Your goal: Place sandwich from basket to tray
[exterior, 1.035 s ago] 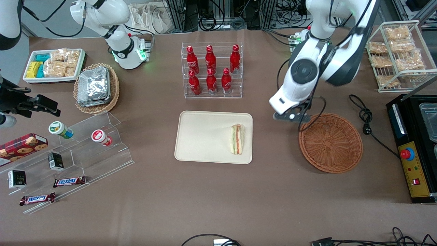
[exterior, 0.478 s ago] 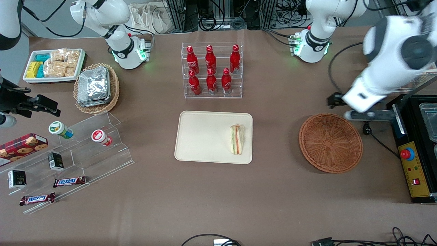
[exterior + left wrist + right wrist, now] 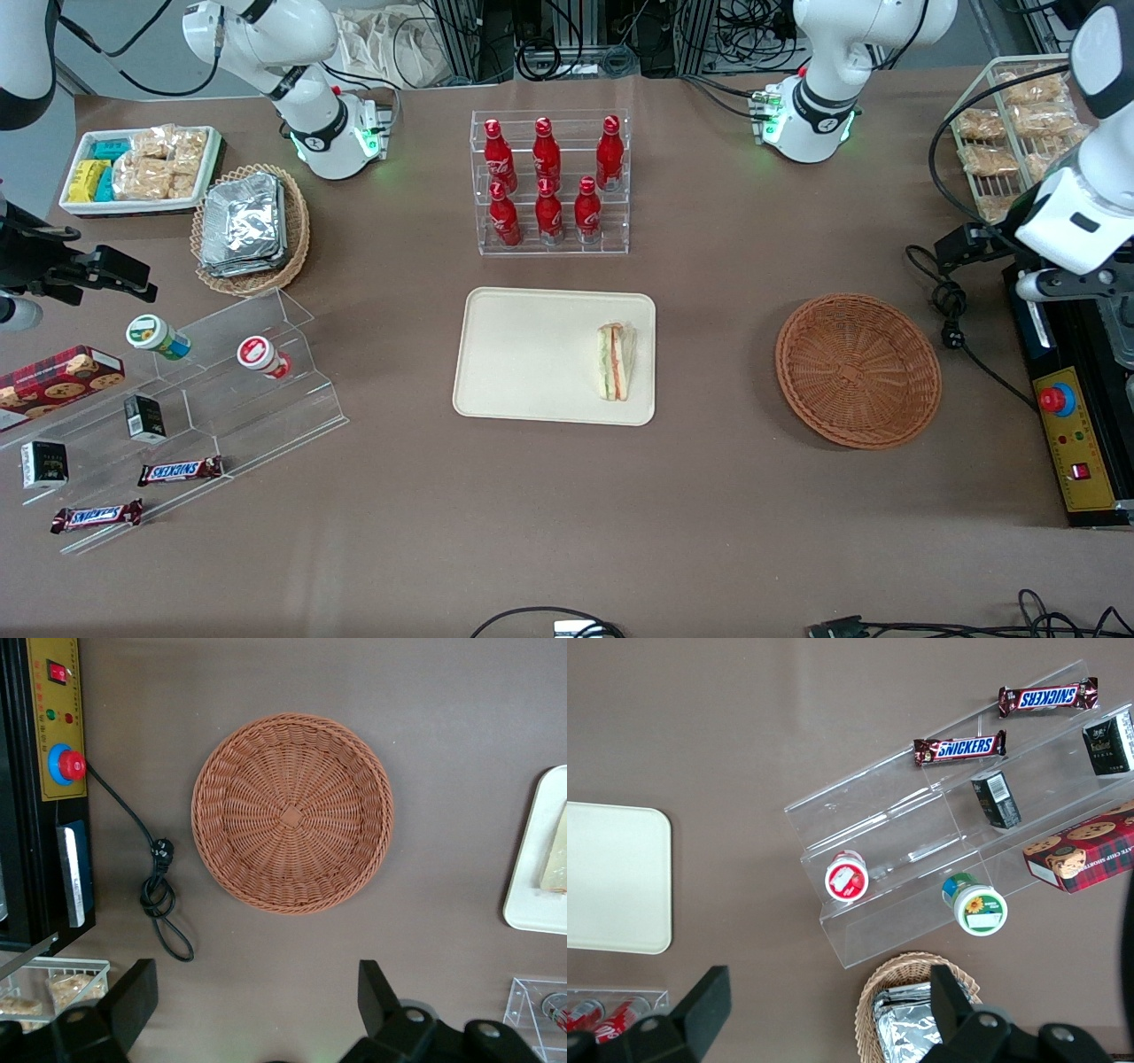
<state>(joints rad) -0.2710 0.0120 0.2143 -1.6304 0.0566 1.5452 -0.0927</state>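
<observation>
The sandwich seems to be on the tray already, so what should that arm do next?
Probably nothing more than park. The sandwich lies on the tray, the basket holds nothing, and the gripper is open and carries nothing, high above the table at the working arm's end.

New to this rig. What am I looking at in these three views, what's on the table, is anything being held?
Two white robot arms stand at a brown table. The front view looks down on the whole table. The other two come from cameras on the arms' wrists, so each shows its own black fingers.

The sandwich lies on the cream tray, near the tray's edge toward the working arm's end. The reddish basket holds nothing.

The working arm's gripper is open and holds nothing. It hovers high at its end of the table, above bare table beside the black control box.

Also there: a rack of red bottles, a clear stepped stand with snacks, and a wire rack of snack packs.
</observation>
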